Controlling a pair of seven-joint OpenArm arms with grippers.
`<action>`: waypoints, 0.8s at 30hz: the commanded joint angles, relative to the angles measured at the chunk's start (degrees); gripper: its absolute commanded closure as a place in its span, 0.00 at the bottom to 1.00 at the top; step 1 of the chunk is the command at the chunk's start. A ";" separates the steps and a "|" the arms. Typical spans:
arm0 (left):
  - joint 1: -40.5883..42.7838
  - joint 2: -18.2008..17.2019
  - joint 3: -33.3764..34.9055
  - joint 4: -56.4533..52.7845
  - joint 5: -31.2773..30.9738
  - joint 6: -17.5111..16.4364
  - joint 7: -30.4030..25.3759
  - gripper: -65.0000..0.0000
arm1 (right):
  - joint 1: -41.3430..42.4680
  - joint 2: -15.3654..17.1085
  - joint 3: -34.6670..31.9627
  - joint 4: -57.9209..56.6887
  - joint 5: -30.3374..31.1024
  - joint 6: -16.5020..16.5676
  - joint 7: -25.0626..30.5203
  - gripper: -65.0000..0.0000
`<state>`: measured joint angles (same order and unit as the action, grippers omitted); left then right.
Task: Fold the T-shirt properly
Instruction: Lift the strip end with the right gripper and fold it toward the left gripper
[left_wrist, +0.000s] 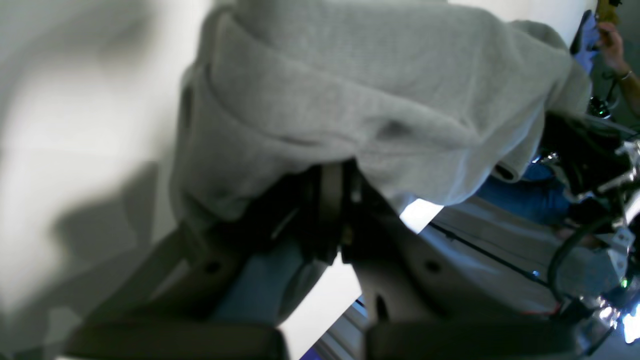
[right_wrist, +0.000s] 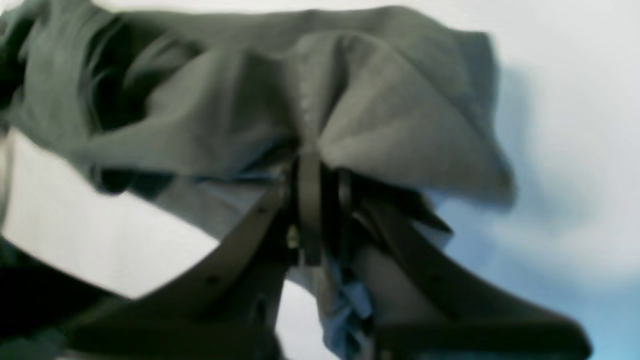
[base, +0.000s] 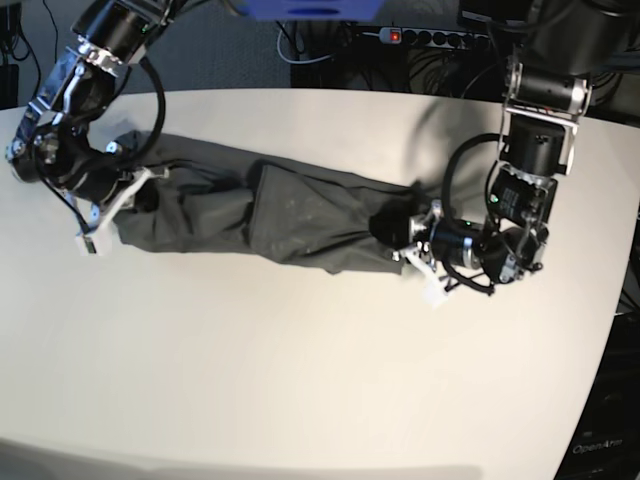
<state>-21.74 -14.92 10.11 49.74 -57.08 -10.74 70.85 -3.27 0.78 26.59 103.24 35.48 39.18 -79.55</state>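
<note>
The dark olive-grey T-shirt (base: 260, 215) lies bunched into a long band across the white table (base: 300, 380), pulled between both grippers. On the right of the base view, my left gripper (base: 398, 238) is shut on one end of the cloth. The left wrist view shows its jaws (left_wrist: 332, 192) closed on a thick fold of T-shirt (left_wrist: 380, 100) draped over them. At the left of the base view, my right gripper (base: 135, 190) is shut on the other end. In the right wrist view its jaws (right_wrist: 312, 167) pinch gathered T-shirt fabric (right_wrist: 390, 130) that fans out above them.
A power strip (base: 440, 37) and cables lie behind the table's far edge. A person's hand (left_wrist: 612, 45) shows at the top right of the left wrist view. The table's curved edge (base: 615, 330) runs down the right side.
</note>
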 joint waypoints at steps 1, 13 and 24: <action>1.12 -0.86 0.40 -0.55 8.33 1.73 0.93 0.97 | 0.15 0.41 -1.23 2.21 1.31 0.60 -0.45 0.99; 1.21 -0.86 0.66 -0.55 8.42 1.82 0.93 0.97 | -0.12 0.15 -12.22 3.00 1.13 0.34 -0.45 0.99; 1.21 -0.86 0.75 -0.55 8.51 2.08 0.93 0.97 | 2.08 -0.03 -24.08 3.09 1.22 -6.52 -0.45 0.99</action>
<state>-21.58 -14.94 10.11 49.82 -57.25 -10.72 70.63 -2.04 0.80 2.52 105.12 35.09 32.51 -79.96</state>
